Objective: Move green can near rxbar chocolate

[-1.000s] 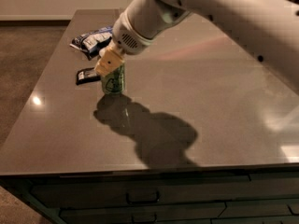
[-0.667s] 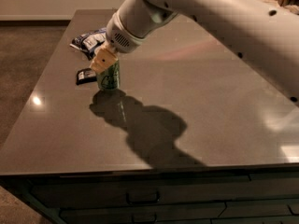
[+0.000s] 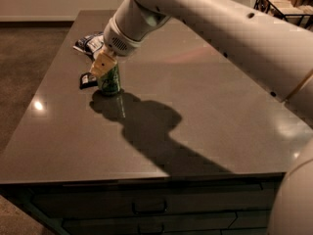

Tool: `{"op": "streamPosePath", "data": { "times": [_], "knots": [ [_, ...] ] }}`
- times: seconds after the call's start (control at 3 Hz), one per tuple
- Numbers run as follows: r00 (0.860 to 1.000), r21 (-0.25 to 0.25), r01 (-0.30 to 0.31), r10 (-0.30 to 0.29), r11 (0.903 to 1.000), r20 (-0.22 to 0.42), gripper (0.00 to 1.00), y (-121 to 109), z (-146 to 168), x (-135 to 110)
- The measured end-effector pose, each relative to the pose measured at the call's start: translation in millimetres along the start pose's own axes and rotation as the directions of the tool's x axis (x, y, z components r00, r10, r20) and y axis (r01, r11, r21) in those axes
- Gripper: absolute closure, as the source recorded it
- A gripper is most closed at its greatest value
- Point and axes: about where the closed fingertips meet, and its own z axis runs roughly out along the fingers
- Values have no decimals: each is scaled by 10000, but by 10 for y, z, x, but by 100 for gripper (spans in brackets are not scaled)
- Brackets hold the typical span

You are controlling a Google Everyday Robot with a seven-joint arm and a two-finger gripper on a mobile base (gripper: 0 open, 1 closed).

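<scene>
Near the left edge of the tabletop (image 3: 205, 111), toward its far corner, the gripper (image 3: 104, 66) is set down on the top of the green can (image 3: 111, 82), and the can is being released from between its pale fingers (image 3: 99, 68). The arm (image 3: 210, 21) is stretched in from the right side, with the wrist bent downward. The can is kept upright, just beside the black chocolate bar (image 3: 87, 80) on its left. Compared with a second ago, can and gripper are found slightly closer to the bar. The snack bag (image 3: 90, 43) behind is not moved.
</scene>
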Motion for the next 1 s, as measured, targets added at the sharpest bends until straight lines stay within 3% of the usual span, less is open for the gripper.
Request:
{"op": "streamPosePath", "data": {
  "times": [0.33, 0.67, 1.0],
  "knots": [
    [10000, -32, 16, -16, 10000, -6, 12, 11, 13, -5],
    [10000, -57, 30, -30, 10000, -14, 0, 21, 26, -9],
    [10000, -58, 30, -30, 10000, -14, 0, 21, 27, -9]
  ]
}}
